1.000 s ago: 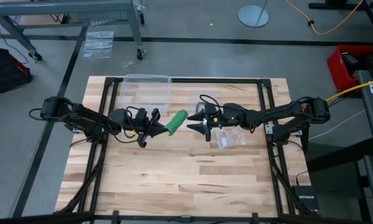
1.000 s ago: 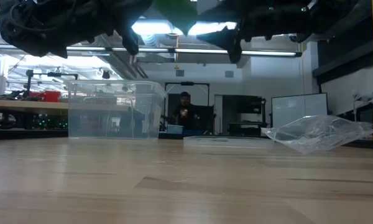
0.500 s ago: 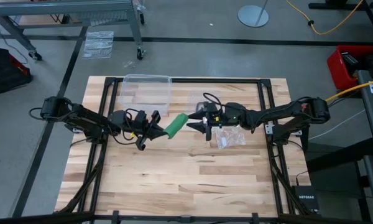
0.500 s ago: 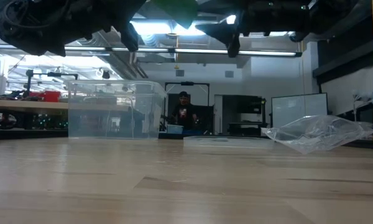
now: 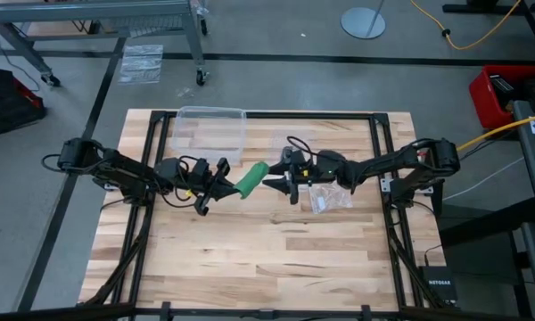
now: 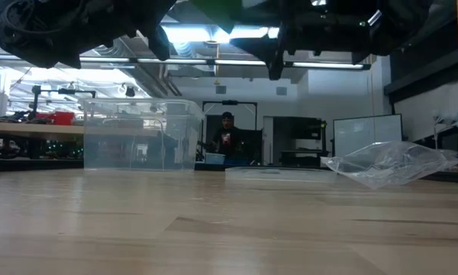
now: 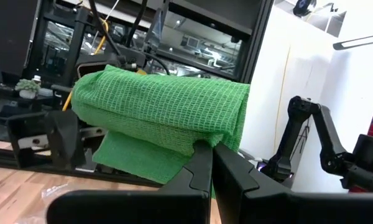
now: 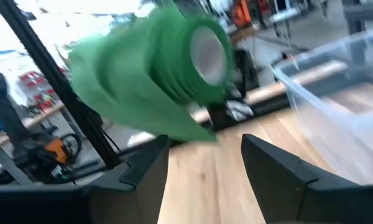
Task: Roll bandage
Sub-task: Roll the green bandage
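Note:
The bandage (image 5: 251,178) is a bright green roll held in the air over the table's middle. It has a loose flap (image 7: 133,158) under it and a hollow core (image 8: 208,53) at its end. My left gripper (image 5: 228,185) is shut on it from the table's left. My right gripper (image 5: 279,181) stands open just to the roll's right, facing the core end, with both fingers (image 8: 146,165) short of the bandage and nothing between them. In the low view the bandage (image 6: 223,6) shows at the top edge. My left gripper pinches the bandage between its two fingers at the roll's lower edge (image 7: 196,144), where the loose flap leaves the roll. One layer or several, I cannot tell. The fingers come about level from the table's left. The roll is lifted clear of the table.
A clear plastic box (image 5: 210,134) stands at the table's far edge behind the left gripper. A crumpled clear plastic bag (image 5: 330,198) lies under the right arm. A person (image 6: 227,137) stands far back in the room. The near half of the wooden table (image 5: 250,259) is bare.
My right gripper has moved toward the table's left, closer to the bandage's core end, staying open. The left gripper and the roll have hardly moved.

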`<act>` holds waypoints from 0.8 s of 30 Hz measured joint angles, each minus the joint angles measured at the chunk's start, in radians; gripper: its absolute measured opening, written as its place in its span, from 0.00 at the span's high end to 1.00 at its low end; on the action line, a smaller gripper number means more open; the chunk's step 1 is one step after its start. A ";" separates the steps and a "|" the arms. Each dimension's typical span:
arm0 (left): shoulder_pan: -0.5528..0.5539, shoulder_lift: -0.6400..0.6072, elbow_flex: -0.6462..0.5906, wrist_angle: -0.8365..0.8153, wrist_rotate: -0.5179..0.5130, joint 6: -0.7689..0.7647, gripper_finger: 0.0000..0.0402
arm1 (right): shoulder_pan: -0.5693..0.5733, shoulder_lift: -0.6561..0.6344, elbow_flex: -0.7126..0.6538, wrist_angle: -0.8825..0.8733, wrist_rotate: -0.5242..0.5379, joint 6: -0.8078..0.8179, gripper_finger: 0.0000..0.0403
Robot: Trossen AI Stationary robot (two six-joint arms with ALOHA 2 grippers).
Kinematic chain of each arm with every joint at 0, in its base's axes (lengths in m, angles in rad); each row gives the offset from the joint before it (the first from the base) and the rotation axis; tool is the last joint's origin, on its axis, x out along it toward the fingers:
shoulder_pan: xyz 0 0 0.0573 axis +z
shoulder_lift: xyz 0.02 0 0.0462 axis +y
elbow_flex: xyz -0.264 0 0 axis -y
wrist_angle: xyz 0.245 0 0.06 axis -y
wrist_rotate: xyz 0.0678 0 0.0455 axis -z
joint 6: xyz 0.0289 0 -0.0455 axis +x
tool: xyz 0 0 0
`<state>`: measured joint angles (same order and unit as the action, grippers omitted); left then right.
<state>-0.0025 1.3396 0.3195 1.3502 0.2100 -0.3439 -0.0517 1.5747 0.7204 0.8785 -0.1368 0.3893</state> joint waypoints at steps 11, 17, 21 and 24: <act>0.000 0.000 0.000 0.001 0.000 0.005 1.00 | 0.000 0.055 0.086 0.032 -0.114 -0.001 0.48; 0.000 0.000 0.000 0.000 0.000 0.004 1.00 | 0.000 0.059 0.117 -0.058 -0.178 -0.001 0.52; 0.000 0.000 0.000 0.000 0.000 0.004 1.00 | 0.000 0.059 0.117 -0.058 -0.198 -0.001 0.63; 0.000 0.000 0.000 -0.002 0.000 0.004 1.00 | 0.000 0.059 0.117 -0.058 -0.198 -0.001 0.74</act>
<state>-0.0025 1.3396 0.3195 1.3486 0.2096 -0.3401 -0.0521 1.6333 0.8379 0.8204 -0.3344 0.3885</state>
